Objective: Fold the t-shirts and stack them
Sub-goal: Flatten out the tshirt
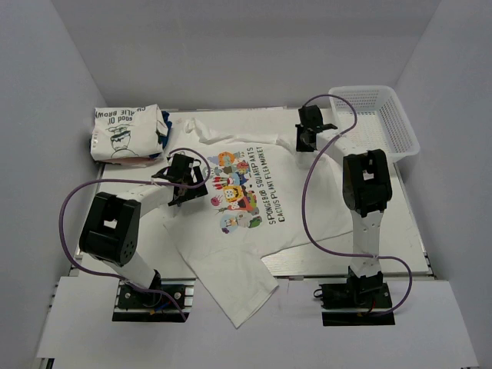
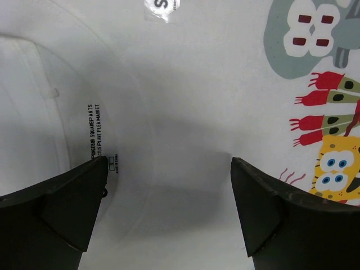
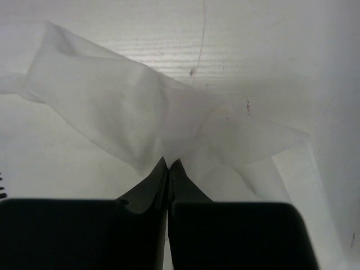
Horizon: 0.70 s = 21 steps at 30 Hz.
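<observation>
Black fingers (image 3: 140, 194) of the right hand (image 3: 169, 164) fill the bottom of its wrist view, pressed tight together with a thin, bunched fold of the printed tee (image 1: 246, 192) pinched between their tips. That tee lies spread out, print up, across the middle of the white tabletop (image 1: 407, 231), its collar toward the left arm and its hem toward the right. One sleeve reaches toward the far edge and the other hangs over the near edge between the arm bases. Its colourful cartoon print sits mid-chest with two lines of dark text beside it. The pinched spot is at the tee's far right corner, where the cloth rises in a crumpled peak off the tabletop. Over the collar end hangs the left hand (image 2: 169, 160), its jaws spread wide with nothing between them but flat cloth below; whether the tips touch the fabric I cannot tell. The collar's curve and small label text show under it. Well apart, in the far left corner, the folded tee (image 1: 123, 134) lies with its black line drawing up and blue cloth showing at its right edge. A white mesh basket (image 1: 380, 108) stands at the far right, and purple cables (image 1: 307, 215) loop along both arms.
</observation>
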Each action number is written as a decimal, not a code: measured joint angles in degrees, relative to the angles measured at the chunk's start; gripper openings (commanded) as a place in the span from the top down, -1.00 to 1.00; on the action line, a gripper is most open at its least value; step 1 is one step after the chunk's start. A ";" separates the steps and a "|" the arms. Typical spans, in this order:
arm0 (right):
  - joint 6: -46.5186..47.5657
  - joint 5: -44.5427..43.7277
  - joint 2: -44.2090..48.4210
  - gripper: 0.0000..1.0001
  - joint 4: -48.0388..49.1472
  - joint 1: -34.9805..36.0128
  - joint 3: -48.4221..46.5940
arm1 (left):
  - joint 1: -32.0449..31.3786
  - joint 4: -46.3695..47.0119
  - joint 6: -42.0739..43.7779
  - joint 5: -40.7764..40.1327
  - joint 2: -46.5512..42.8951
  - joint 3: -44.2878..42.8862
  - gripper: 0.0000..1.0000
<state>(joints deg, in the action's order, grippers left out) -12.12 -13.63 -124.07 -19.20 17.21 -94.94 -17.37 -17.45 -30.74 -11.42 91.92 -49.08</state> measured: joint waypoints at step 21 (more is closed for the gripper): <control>-8.24 0.66 -7.85 -0.81 6.95 -4.68 -16.76 | -0.02 -0.46 -0.76 -5.27 0.55 0.26 -1.00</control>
<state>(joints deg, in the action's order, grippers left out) -20.36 -12.97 -131.92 -12.25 12.53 -111.70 -17.39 -17.91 -31.51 -16.69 92.47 -48.82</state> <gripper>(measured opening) 0.899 0.997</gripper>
